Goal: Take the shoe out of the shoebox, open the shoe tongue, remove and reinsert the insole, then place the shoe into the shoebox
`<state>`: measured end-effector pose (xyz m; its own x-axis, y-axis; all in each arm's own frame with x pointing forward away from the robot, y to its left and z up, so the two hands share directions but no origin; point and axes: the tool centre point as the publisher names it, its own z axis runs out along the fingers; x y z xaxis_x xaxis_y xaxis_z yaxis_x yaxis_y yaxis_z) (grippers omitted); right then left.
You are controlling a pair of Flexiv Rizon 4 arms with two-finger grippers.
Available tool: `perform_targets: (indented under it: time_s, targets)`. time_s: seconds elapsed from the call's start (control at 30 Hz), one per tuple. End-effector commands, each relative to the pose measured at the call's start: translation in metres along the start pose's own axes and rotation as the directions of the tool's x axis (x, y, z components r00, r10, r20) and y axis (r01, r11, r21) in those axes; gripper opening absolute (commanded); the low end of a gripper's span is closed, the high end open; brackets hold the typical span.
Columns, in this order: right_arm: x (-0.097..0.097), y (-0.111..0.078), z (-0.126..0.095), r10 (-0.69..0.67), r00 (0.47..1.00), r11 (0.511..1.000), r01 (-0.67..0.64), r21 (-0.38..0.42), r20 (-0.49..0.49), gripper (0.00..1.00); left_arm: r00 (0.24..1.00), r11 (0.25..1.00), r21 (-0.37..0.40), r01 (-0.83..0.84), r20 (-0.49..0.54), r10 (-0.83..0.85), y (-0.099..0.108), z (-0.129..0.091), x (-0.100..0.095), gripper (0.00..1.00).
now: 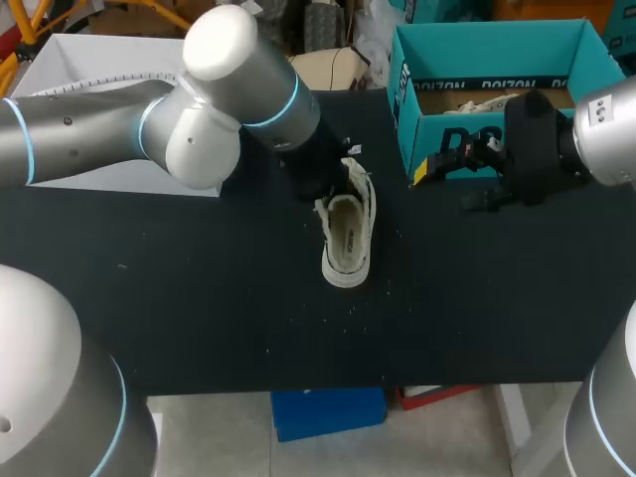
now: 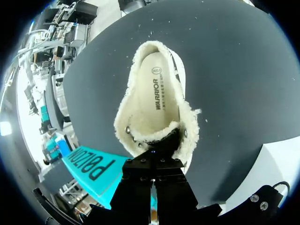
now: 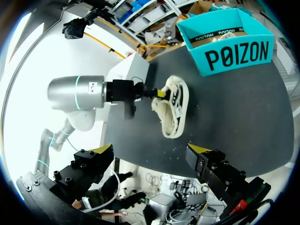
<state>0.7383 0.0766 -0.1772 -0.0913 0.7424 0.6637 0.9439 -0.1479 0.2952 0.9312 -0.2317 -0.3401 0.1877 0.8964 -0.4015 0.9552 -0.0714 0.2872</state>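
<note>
Left end effector [image 3: 159, 93] sits at the tongue of the fleece-lined shoe [image 3: 172, 111].

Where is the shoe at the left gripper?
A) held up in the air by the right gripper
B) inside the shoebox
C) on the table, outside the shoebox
C: the shoe lies on the table, apart from the shoebox, with the left gripper at its tongue end.

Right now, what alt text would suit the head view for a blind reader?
A cream fleece-lined shoe lies on a black table, the left gripper at its tongue. The right gripper hangs beside a teal shoebox.
</note>
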Motion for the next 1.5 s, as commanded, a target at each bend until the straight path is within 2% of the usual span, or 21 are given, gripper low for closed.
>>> perform_targets:
  time_s: [0.03,0.23,0.3,0.43,0.5,0.57,0.6,0.63,0.67,0.77,0.87,0.9,1.1,1.5]
  targets:
    - [0.000,-0.001,0.000,0.000,1.000,1.000,0.000,0.000,0.002,1.00,1.000,1.000,0.013,-0.009,-0.001,0.009,-0.006,0.015,-0.001,0.00]
    - [0.000,-0.001,0.000,0.000,1.000,1.000,0.000,0.000,0.002,1.00,0.999,0.998,0.062,0.033,0.006,-0.033,-0.030,0.023,0.013,0.00]
    - [0.000,-0.001,0.000,0.000,1.000,1.000,0.000,0.000,0.002,1.00,0.999,0.998,0.058,0.037,0.010,-0.038,-0.033,0.014,0.014,0.00]
    - [0.000,-0.001,0.000,0.000,1.000,1.000,0.000,0.000,0.002,1.00,0.999,0.998,0.059,0.029,0.014,-0.030,-0.038,-0.018,0.014,0.00]
    - [0.000,-0.001,0.000,0.000,1.000,1.000,0.000,0.000,0.002,1.00,0.999,0.995,0.093,0.041,0.022,-0.043,-0.045,-0.035,0.015,0.00]
    - [0.000,-0.001,0.000,0.000,1.000,1.000,0.000,0.000,0.002,1.00,0.997,0.989,0.131,0.070,0.031,-0.075,-0.051,-0.052,0.016,0.30]
    - [0.000,-0.001,0.000,0.000,1.000,1.000,0.000,0.000,0.002,1.00,0.992,0.981,0.165,0.105,0.053,-0.115,-0.054,-0.062,0.017,0.55]
    - [0.000,-0.001,0.000,0.000,1.000,1.000,0.000,0.000,0.002,1.00,0.988,0.976,0.175,0.131,0.062,-0.144,-0.056,-0.071,0.018,0.98]
    - [0.000,-0.001,0.000,0.000,1.000,1.000,0.000,0.000,0.002,1.00,0.981,0.967,0.200,0.157,0.080,-0.175,-0.058,-0.079,0.020,1.00]
    - [0.000,-0.001,0.000,0.000,1.000,1.000,0.000,0.000,0.002,1.00,0.961,0.939,0.243,0.245,0.068,-0.268,-0.064,-0.098,0.027,1.00]
    - [0.000,-0.001,0.000,0.000,1.000,1.000,0.000,0.000,0.002,1.00,0.927,0.882,0.312,0.353,0.011,-0.375,-0.076,-0.118,0.041,1.00]
    - [0.000,-0.001,0.000,0.000,1.000,1.000,0.000,0.000,0.002,1.00,0.927,0.884,0.292,0.365,-0.023,-0.375,-0.080,-0.122,0.048,1.00]
    - [0.000,-0.001,0.000,0.000,1.000,1.000,0.000,0.000,0.002,1.00,0.891,0.859,0.251,0.446,-0.031,-0.453,-0.100,-0.150,0.079,1.00]
    - [0.000,-0.001,0.000,0.000,1.000,1.000,0.000,0.000,0.002,1.00,0.891,0.859,0.251,0.446,-0.031,-0.453,-0.100,-0.150,0.079,1.00]
